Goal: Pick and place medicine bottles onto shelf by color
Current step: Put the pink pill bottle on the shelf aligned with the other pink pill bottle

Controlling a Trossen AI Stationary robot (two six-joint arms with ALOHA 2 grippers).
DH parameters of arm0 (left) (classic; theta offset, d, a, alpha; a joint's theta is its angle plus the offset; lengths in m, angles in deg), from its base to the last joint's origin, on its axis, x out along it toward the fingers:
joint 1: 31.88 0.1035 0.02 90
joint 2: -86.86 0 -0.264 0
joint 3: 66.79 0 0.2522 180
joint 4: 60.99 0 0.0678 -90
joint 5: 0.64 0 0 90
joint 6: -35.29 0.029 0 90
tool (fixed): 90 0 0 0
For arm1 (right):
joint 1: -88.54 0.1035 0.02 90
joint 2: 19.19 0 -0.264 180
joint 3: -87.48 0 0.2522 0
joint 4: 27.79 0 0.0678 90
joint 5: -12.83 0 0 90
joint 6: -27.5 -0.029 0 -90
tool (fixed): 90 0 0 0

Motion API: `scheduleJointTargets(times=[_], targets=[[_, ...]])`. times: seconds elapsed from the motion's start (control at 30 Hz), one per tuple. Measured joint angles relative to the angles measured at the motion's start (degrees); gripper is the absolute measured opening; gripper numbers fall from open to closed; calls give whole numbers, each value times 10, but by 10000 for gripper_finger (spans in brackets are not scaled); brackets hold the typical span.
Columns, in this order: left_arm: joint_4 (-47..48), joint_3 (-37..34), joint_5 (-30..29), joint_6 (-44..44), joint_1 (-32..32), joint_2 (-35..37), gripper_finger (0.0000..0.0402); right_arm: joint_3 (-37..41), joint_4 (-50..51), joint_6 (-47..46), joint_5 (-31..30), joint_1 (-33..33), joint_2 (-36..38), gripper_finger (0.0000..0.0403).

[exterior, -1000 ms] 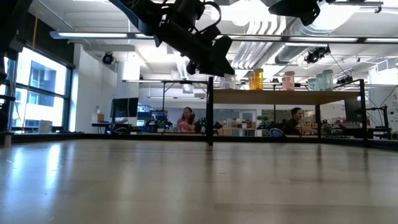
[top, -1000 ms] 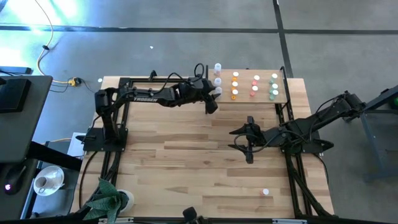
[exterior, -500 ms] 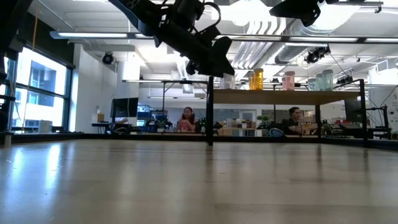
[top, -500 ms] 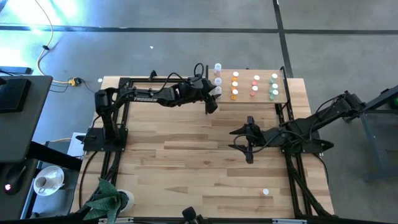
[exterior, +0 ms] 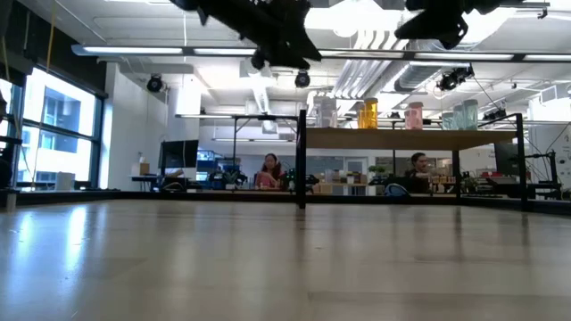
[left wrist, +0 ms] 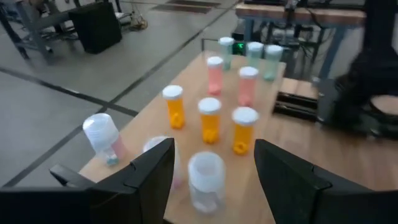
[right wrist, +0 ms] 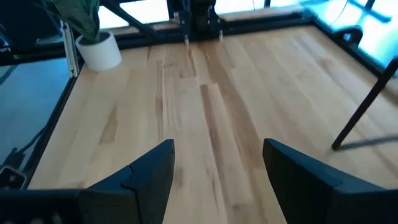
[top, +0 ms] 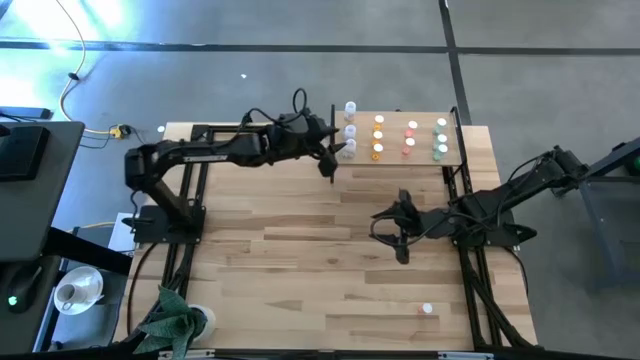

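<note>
- High view: your left gripper [top: 330, 160] sits at the shelf [top: 455, 157] edge by the clear bottles [top: 349, 130]; a stray bottle [top: 427, 309] waits on the table.
- Left wrist view: jaws open, empty; placing looks done.
- Right wrist view: right gripper [right wrist: 214, 163] open, empty; send it for the stray.

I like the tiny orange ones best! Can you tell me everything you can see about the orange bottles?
Three orange bottles stand upright on the pale wooden shelf, each a see-through orange cylinder with a white cap. They look like plastic. They form a short row, close together but not touching, with clear-white bottles on one side and pink bottles on the other. Seen from above, they are the second column from the shelf's left end. Nothing is gripping them.
</note>
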State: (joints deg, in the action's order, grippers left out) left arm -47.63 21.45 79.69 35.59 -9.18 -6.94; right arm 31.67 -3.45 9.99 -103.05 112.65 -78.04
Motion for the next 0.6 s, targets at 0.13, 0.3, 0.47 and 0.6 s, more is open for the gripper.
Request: scheduleJointTargets(times=[0.13,0.3,0.47,0.6], targets=[[81,0,0,18,-28,38,211,0,26,-29,3,17,0,236],[79,-41,-2,7,-71,59,211,0,46,-64,6,52,1,236],[2,-129,-3,-10,-110,58,211,0,86,-117,9,92,1,236],[-110,-201,-4,-30,-136,58,211,-16,142,-173,11,119,1,236]])
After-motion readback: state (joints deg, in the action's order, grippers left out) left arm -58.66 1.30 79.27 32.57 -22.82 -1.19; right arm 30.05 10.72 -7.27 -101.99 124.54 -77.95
